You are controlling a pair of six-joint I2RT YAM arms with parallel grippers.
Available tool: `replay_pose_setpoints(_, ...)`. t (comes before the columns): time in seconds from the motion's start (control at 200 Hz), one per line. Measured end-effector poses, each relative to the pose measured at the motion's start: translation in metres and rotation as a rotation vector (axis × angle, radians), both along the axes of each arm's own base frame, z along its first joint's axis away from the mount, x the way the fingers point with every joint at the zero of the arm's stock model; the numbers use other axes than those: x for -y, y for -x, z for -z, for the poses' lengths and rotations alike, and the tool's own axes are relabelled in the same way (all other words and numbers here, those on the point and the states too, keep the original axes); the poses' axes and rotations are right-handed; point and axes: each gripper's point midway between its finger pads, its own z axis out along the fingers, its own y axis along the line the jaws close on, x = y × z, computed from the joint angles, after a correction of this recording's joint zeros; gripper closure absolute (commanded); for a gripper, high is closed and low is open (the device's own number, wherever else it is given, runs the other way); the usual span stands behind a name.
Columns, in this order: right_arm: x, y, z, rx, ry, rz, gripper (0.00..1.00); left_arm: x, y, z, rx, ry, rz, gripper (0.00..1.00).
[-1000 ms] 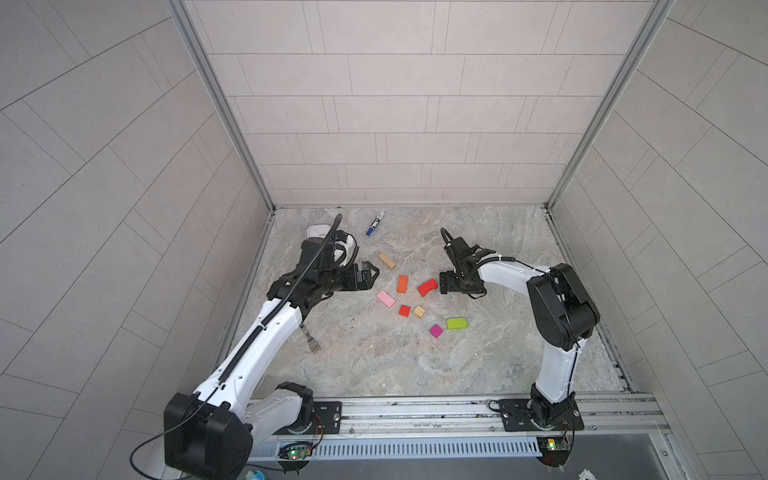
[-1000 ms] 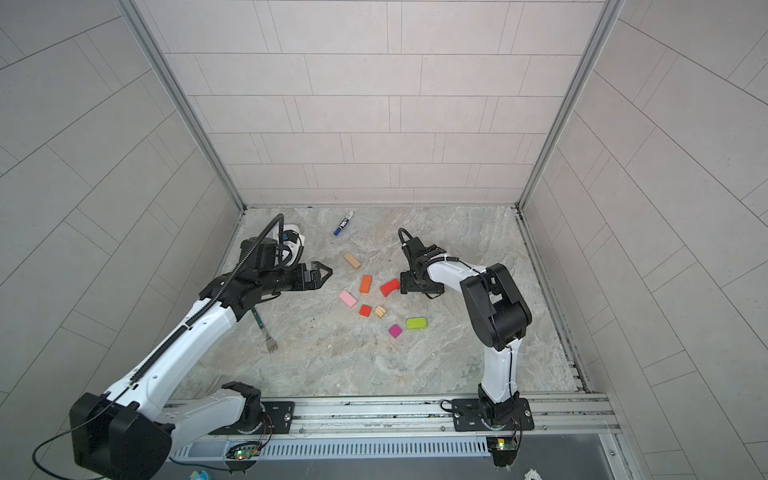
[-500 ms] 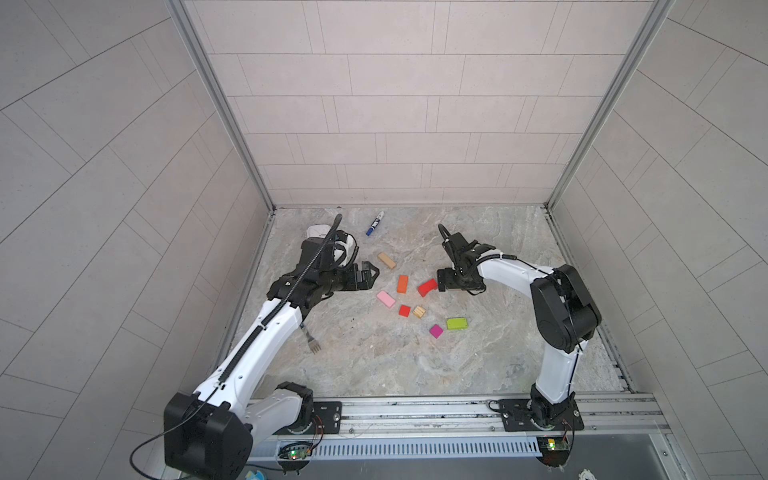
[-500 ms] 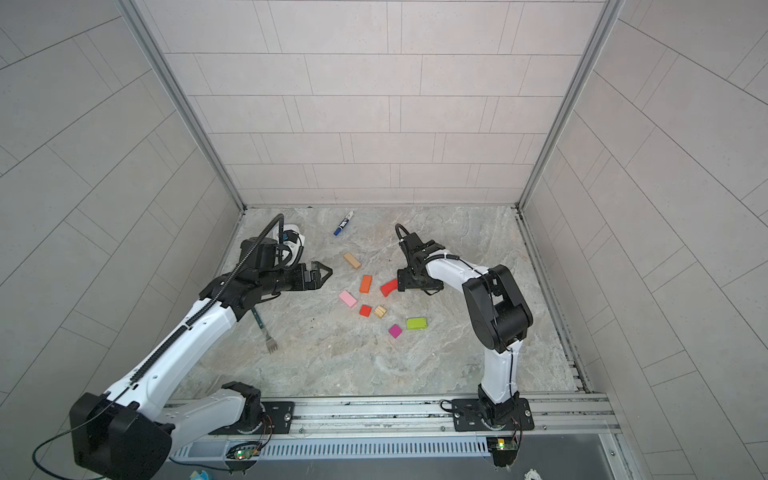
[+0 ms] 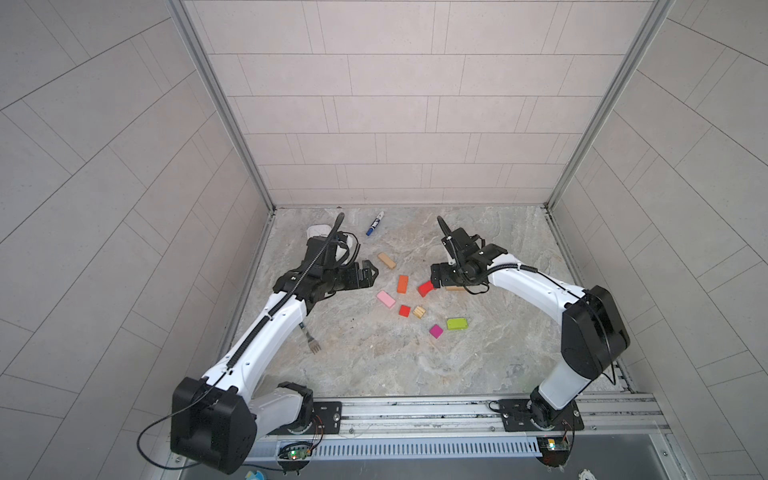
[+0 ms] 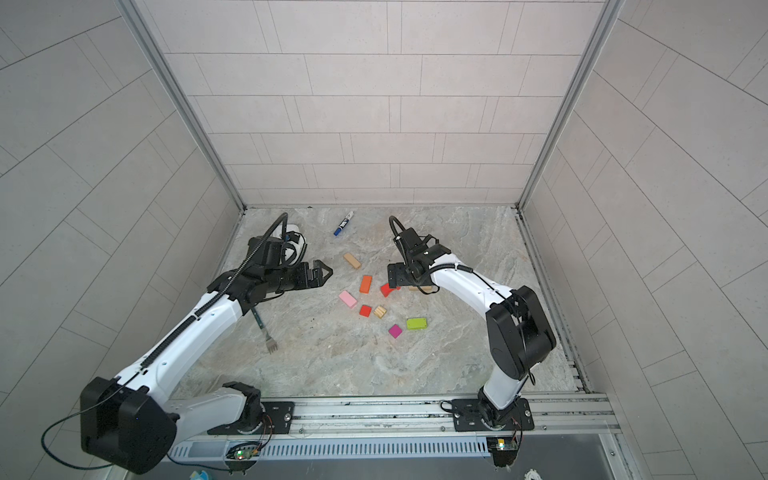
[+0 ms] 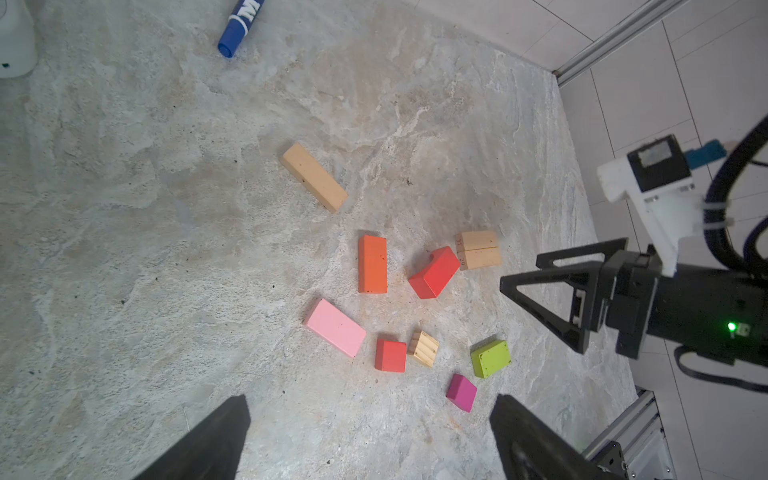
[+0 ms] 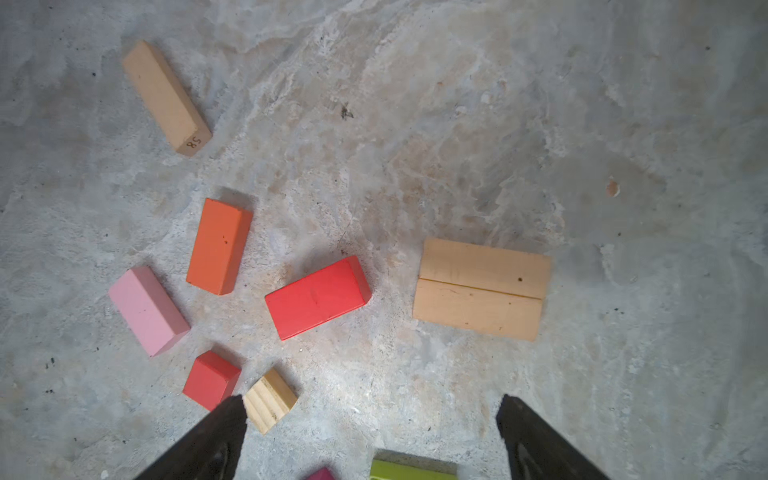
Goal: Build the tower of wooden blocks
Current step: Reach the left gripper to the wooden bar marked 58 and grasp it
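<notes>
In a top view the left pincer (image 5: 371, 271) is held wide, left of the scattered blocks (image 5: 402, 284); the right pincer (image 5: 434, 277), wide too, is held by the red arch (image 5: 424, 288). From the left wrist, bare worktop (image 7: 145, 249) is seen around them; from the right, two tan bars (image 8: 478, 289) touching.

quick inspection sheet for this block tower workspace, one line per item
surface: grey marbled stone tabletop, a few dark specks
job's things: painted and plain wood blocks scattered flat, none stacked; two tan wood bars side by side, touching
clutter: blue-capped marker pen; white timer; metal fork
grippers: left gripper and right gripper open, fingers empty
cables: black wrist cables looped clear of blocks
surroundings: grey tiled walls; metal base rail
</notes>
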Motion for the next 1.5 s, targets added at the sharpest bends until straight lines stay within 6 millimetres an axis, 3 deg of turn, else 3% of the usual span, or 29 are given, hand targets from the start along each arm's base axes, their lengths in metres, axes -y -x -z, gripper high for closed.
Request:
replay_pose_setpoints(0.29, 0.0, 0.027, 0.019, -0.028, -0.047, 0.001, 0.04, 0.008, -0.025, 0.007, -0.054, -0.007, -0.105, 0.04)
replay_pose_setpoints(0.48, 0.003, 0.033, 0.008, 0.012, -0.079, 0.003, 0.04, 0.019, -0.045, 0.033, -0.101, -0.067, -0.158, 0.05)
replay_pose_setpoints(0.65, 0.001, 0.031, -0.003, 0.043, -0.104, -0.001, 0.04, 0.026, -0.077, 0.052, -0.119, -0.127, -0.194, 0.09)
replay_pose_setpoints(0.841, 0.002, 0.036, -0.002, 0.037, -0.106, -0.007, 0.04, 0.035, -0.112, 0.078, -0.152, -0.166, -0.221, 0.14)
replay_pose_setpoints(1.141, 0.005, 0.043, 0.007, 0.017, -0.095, -0.013, 0.04, 0.037, -0.143, 0.127, -0.236, -0.225, -0.295, 0.16)
replay_pose_setpoints(1.501, 0.009, 0.044, 0.011, 0.017, -0.074, -0.031, 0.04, 0.052, -0.167, 0.157, -0.263, -0.246, -0.331, 0.19)
